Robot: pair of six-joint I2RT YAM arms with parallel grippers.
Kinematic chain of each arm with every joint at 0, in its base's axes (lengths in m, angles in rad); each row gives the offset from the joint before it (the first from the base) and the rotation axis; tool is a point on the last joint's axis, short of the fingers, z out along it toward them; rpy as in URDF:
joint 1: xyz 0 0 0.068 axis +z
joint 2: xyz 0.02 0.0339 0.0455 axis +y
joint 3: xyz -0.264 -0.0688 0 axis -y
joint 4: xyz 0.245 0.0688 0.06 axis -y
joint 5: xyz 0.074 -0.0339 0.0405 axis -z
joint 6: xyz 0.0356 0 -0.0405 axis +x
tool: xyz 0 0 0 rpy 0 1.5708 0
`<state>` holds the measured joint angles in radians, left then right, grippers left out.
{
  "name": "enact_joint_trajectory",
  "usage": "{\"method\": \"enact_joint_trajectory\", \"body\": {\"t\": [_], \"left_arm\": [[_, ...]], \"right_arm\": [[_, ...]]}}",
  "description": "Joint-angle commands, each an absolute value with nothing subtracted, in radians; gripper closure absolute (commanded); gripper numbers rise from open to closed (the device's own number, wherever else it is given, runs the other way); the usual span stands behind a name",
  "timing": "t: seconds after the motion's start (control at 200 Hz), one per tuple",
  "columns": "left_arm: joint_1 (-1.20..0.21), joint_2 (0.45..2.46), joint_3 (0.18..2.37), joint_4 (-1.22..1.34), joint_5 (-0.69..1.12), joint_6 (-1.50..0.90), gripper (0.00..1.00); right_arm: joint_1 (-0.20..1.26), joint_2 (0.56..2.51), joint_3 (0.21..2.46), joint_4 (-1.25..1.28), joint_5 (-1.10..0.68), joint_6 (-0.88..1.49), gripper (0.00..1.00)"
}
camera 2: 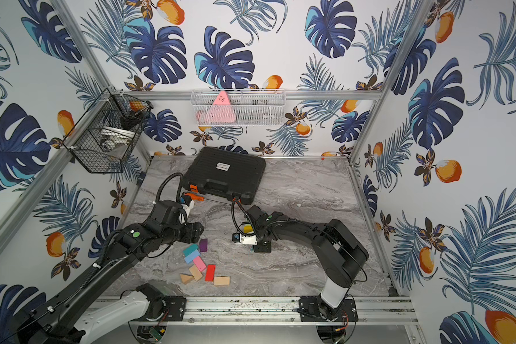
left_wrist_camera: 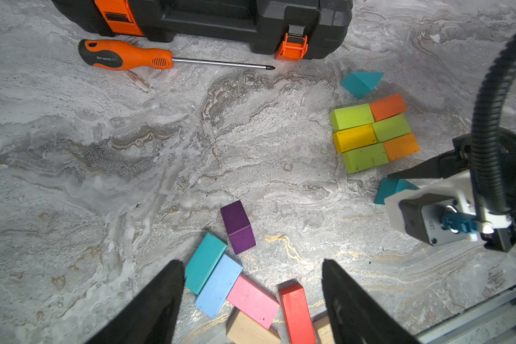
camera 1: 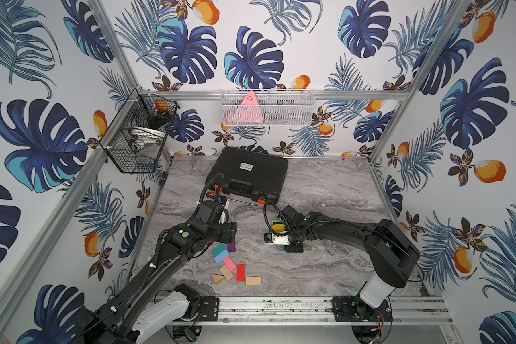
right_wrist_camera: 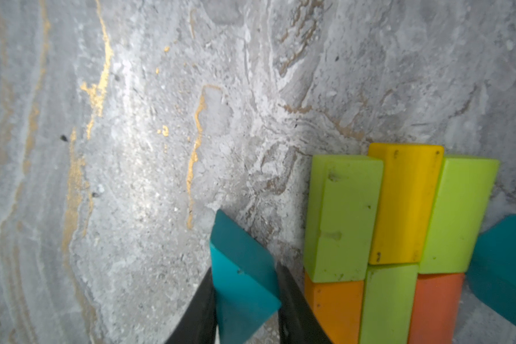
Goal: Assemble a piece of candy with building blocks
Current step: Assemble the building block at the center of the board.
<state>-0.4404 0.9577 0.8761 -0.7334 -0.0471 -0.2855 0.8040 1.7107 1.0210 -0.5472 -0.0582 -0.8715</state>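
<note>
Green, yellow and orange building blocks [left_wrist_camera: 373, 131] [right_wrist_camera: 399, 223] lie packed in a flat rectangle on the marble table. One teal wedge [left_wrist_camera: 361, 83] [right_wrist_camera: 507, 268] rests against its far side. My right gripper [right_wrist_camera: 245, 274] is opening around a second teal wedge [right_wrist_camera: 239, 253] [left_wrist_camera: 390, 190] just off the rectangle's other side. Loose building blocks lie nearer the front: purple [left_wrist_camera: 239, 227], teal [left_wrist_camera: 204, 262], blue [left_wrist_camera: 218, 286], pink [left_wrist_camera: 252, 300], red [left_wrist_camera: 295, 312] and plain wood [camera 1: 253, 280]. My left gripper [left_wrist_camera: 252, 263] [camera 1: 228, 233] hangs open above them, holding nothing.
A black tool case [camera 1: 251, 175] with orange latches lies at the back of the table. An orange-handled screwdriver [left_wrist_camera: 125, 56] lies in front of it. Wire baskets [camera 1: 267, 108] [camera 1: 140, 134] hang on the back and left walls. A metal rail [camera 1: 280, 306] runs along the front edge.
</note>
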Motion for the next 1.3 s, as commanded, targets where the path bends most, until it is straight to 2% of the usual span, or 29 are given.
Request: {"method": "enact_joint_trajectory", "body": {"t": [0.0, 0.585, 1.296], "left_arm": [[-0.439, 0.956, 0.876, -0.722, -0.042, -0.266, 0.22], [-0.439, 0.954, 0.875, -0.722, -0.040, -0.266, 0.22], [-0.438, 0.966, 0.876, -0.720, -0.026, -0.262, 0.23]], "right_arm": [[0.804, 1.715, 1.029, -0.551, -0.061, -0.861, 0.67], [0.804, 1.707, 1.028, -0.520, -0.060, -0.836, 0.60], [0.804, 1.679, 1.026, -0.517, -0.047, -0.853, 0.59]]}}
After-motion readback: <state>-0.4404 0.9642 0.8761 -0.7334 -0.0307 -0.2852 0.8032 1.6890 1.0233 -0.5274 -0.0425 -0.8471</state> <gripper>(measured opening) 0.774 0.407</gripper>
